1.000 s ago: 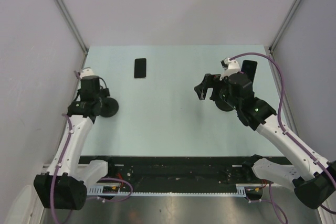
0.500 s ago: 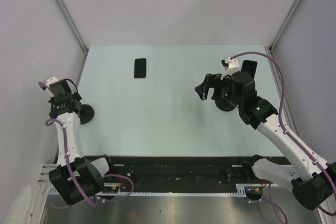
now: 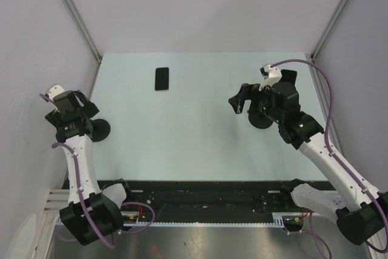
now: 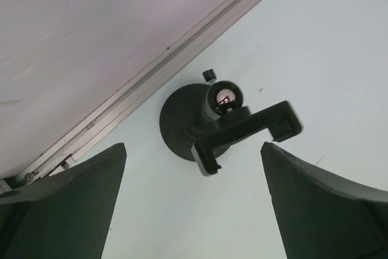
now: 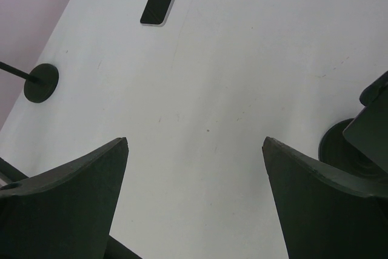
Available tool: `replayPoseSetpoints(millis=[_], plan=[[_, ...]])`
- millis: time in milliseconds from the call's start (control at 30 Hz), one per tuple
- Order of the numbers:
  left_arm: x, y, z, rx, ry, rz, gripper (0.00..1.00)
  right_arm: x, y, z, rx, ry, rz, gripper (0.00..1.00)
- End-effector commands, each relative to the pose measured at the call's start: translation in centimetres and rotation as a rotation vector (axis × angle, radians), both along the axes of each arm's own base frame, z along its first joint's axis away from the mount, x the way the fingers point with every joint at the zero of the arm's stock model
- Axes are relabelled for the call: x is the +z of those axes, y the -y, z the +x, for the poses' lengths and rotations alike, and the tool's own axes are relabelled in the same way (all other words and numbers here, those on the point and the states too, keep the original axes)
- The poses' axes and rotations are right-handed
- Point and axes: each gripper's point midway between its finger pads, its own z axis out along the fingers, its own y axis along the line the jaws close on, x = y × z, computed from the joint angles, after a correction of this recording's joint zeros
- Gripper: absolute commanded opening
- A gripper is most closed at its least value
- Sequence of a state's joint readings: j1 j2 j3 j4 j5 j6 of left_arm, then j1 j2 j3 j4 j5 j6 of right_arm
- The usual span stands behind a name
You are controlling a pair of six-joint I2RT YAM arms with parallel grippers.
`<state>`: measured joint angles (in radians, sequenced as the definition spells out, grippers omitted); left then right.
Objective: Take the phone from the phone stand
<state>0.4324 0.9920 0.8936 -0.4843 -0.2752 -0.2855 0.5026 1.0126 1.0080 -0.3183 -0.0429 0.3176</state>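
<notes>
Left gripper point(image 3: 77, 121): displaced from the lower-left centre of the top view to the far left edge, beside the wall rail, most of the travel in the first half-second. Since then, it has turned slightly and opened.

Empty phone stand point(image 3: 98, 130): base shifted left by a similar amount and slightly lower in the frame.

Right gripper point(image 3: 239, 98): shifted slightly right and upward. Its wrist now covers more of the upright phone point(image 3: 291, 76).

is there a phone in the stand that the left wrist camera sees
No, the phone stand has a bare clamp with nothing gripped in it.
</notes>
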Motion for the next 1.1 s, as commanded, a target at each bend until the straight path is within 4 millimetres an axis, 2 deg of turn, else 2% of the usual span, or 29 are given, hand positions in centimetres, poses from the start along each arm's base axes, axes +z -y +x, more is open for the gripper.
replayPoseSetpoints(millis=[0, 33, 100, 133, 167, 267, 400, 500, 567, 633, 667, 700, 767, 800, 867, 900, 967, 1000, 1067], plan=[[6.0, 0.6, 0.5, -0.029, 0.101, 0.078, 1.00, 2.4, 1.5, 0.4, -0.041, 0.089, 0.010, 0.98], [7.5, 0.7, 0.4, -0.035, 0.116, 0.103, 1.00, 2.6, 2.0, 0.5, -0.058, 0.095, 0.004, 0.99], [8.5, 1.4, 0.1, -0.050, 0.107, 0.129, 1.00, 3.0, 3.5, 1.0, -0.116, 0.106, -0.023, 0.99], [10.2, 1.7, 0.0, -0.063, 0.129, 0.155, 1.00, 3.2, 4.0, 1.2, -0.136, 0.113, -0.034, 1.00], [10.8, 2.1, -0.1, -0.079, 0.137, 0.162, 1.00, 3.2, 5.0, 1.4, -0.180, 0.114, -0.057, 1.00], [13.5, 4.2, 0.1, -0.174, 0.178, 0.182, 1.00, 4.0, 7.7, 2.0, -0.303, 0.142, -0.124, 1.00], [17.4, 9.2, 0.1, -0.393, 0.267, 0.170, 1.00, 5.1, 11.2, 2.5, -0.485, 0.162, -0.192, 1.00], [19.3, 14.1, -0.2, -0.619, 0.355, 0.120, 1.00, 5.5, 13.2, 2.8, -0.597, 0.167, -0.219, 1.00], [20.0, 18.2, -1.0, -0.802, 0.413, 0.048, 1.00, 5.7, 14.1, 3.0, -0.659, 0.164, -0.219, 1.00], [19.8, 20.4, -1.5, -0.885, 0.436, -0.026, 1.00, 5.3, 14.5, 3.5, -0.707, 0.146, -0.227, 1.00], [19.8, 22.4, -1.8, -0.972, 0.453, -0.060, 1.00, 5.3, 14.6, 3.8, -0.721, 0.142, -0.229, 1.00], [18.2, 23.1, -1.7, -0.996, 0.430, -0.088, 1.00, 5.0, 14.6, 4.0, -0.728, 0.136, -0.233, 1.00], [17.1, 24.9, -2.2, -1.083, 0.434, -0.117, 1.00, 4.4, 14.5, 4.9, -0.749, 0.122, -0.234, 1.00], [15.2, 25.5, -2.2, -1.107, 0.402, -0.141, 1.00, 4.2, 14.4, 5.2, -0.754, 0.119, -0.236, 1.00], [14.6, 27.0, -2.9, -1.182, 0.420, -0.160, 1.00, 3.4, 14.1, 6.2, -0.768, 0.111, -0.245, 1.00], [13.0, 27.9, -3.2, -1.223, 0.394, -0.192, 1.00, 3.3, 14.2, 6.5, -0.778, 0.109, -0.245, 1.00], [12.5, 28.9, -3.6, -1.273, 0.416, -0.191, 1.00, 2.7, 14.1, 7.3, -0.798, 0.103, -0.252, 1.00], [10.9, 29.2, -3.6, -1.292, 0.392, -0.196, 1.00, 2.4, 14.1, 7.5, -0.807, 0.100, -0.256, 1.00], [9.8, 29.6, -3.5, -1.308, 0.398, -0.185, 1.00, 1.7, 14.1, 8.3, -0.826, 0.093, -0.276, 1.00]])
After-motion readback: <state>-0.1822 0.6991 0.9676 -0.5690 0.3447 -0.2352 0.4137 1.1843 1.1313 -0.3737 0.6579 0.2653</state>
